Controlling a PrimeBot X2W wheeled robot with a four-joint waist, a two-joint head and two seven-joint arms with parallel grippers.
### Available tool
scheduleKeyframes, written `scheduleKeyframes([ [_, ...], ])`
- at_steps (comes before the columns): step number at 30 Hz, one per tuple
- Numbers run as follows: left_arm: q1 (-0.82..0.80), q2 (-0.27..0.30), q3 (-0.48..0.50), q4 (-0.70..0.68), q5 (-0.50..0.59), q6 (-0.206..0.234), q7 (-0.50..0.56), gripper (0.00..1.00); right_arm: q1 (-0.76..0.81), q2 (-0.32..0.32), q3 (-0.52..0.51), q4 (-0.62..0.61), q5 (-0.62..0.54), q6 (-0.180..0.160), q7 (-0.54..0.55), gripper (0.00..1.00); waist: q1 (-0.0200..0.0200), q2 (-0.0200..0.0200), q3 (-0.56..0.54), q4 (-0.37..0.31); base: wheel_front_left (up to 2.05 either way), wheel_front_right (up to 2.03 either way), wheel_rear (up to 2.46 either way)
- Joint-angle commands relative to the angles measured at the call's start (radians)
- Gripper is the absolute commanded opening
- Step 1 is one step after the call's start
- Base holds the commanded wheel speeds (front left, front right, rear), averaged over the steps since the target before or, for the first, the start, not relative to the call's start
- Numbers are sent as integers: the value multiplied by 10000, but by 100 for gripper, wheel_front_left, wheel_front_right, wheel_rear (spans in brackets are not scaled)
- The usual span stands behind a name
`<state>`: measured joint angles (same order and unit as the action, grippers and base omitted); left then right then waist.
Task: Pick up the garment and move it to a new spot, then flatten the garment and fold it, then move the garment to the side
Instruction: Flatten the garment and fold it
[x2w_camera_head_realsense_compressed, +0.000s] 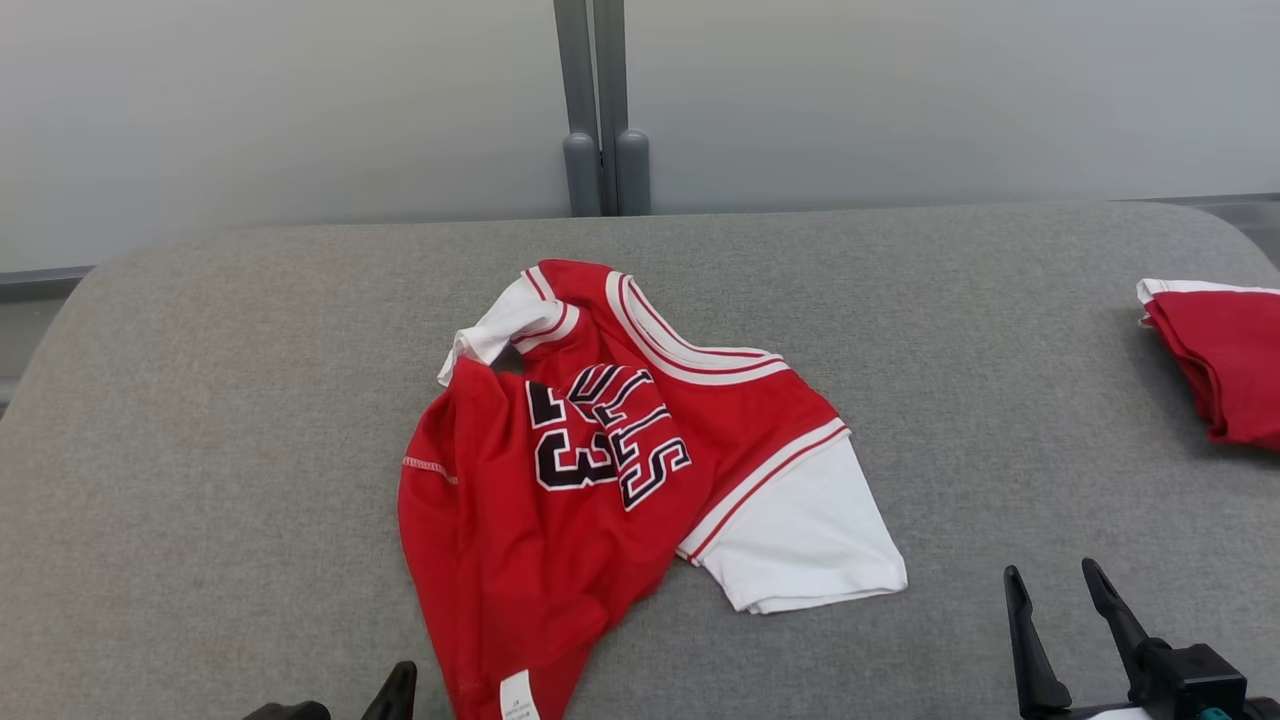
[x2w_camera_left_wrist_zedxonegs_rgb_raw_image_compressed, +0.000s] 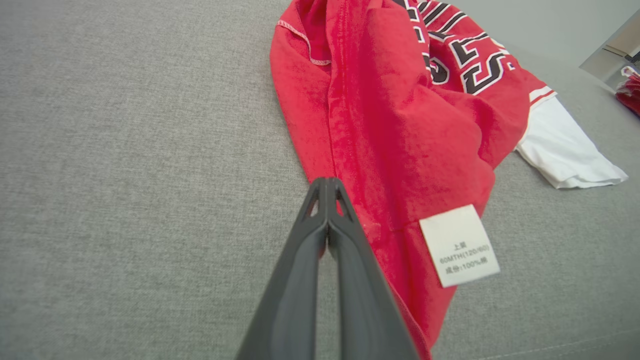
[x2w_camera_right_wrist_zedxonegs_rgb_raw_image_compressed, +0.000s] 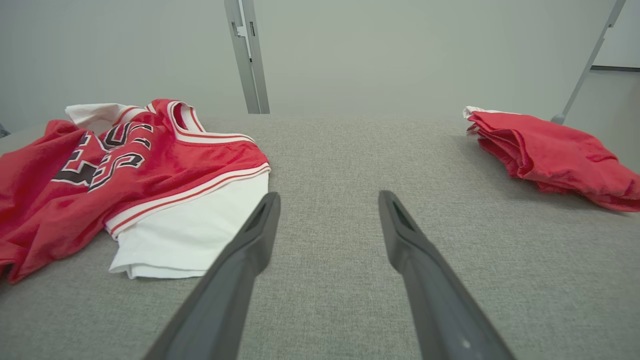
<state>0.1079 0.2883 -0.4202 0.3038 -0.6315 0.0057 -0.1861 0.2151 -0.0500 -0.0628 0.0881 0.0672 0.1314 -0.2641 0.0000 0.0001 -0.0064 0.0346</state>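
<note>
The left fingers (x2w_camera_left_wrist_zedxonegs_rgb_raw_image_compressed: 295, 280) are pressed together at the hem of the garment (x2w_camera_left_wrist_zedxonegs_rgb_raw_image_compressed: 400, 125), which is spread toward 1 o'clock. The right fingers (x2w_camera_right_wrist_zedxonegs_rgb_raw_image_compressed: 240, 260) are held apart, with the garment at 10 o'clock.

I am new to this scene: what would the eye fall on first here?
A crumpled red jersey with white sleeves lies in the middle of the grey padded table. A folded red garment sits at its right edge. The left gripper is shut at the jersey's near edge; the right gripper is open.
</note>
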Motion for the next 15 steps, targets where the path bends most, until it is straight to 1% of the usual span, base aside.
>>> scheduleKeyframes([
  [1, -13, 25, 84, -149, 48, 135, -102, 0, 50, -17, 7, -25, 12, -15, -1, 100, 0, -1, 23, 93, 0, 0, 0],
  [2, -84, 47, 58, -204, 159, 169, -107, 0, 41, -16, 29, -19, 1, -15, -1, 100, 0, -1, 30, 112, 0, 0, 0],
  [3, -202, 81, -73, -250, 283, 154, -80, 31, 23, -17, 44, -8, -10, -15, -1, 100, 0, -1, 41, 129, 0, 0, 0],
  [4, -301, 44, -147, -275, 338, 150, -31, 58, 3, -19, 56, -4, -17, -15, -1, 100, 0, -1, 51, 141, 0, 0, 0],
  [5, -431, -24, -216, -282, 395, 148, 27, 95, -25, -17, 75, 1, -26, -15, -1, 100, 0, -1, 64, 148, 0, 0, 0],
  [6, -539, -74, -289, -262, 417, 104, 125, 100, -57, -17, 92, 5, -34, -15, -1, 100, 0, -1, 81, 141, 0, 0, 0],
  [10, -1123, -223, -642, 202, 588, -9, 519, 100, -217, -16, 188, -11, -83, -15, -1, 100, 0, -1, 224, 26, 0, 0, 0],
  [12, -1324, -408, -765, 595, 492, -48, 645, 100, -244, -22, 167, -8, -72, -15, -1, 100, 0, -1, 307, -66, 0, 0, 0],
  [15, -1586, -517, -889, 1277, 514, -115, 798, 100, -297, -17, 146, 0, -47, -15, -1, 100, 0, -1, 423, -236, 0, 0, 0],
])
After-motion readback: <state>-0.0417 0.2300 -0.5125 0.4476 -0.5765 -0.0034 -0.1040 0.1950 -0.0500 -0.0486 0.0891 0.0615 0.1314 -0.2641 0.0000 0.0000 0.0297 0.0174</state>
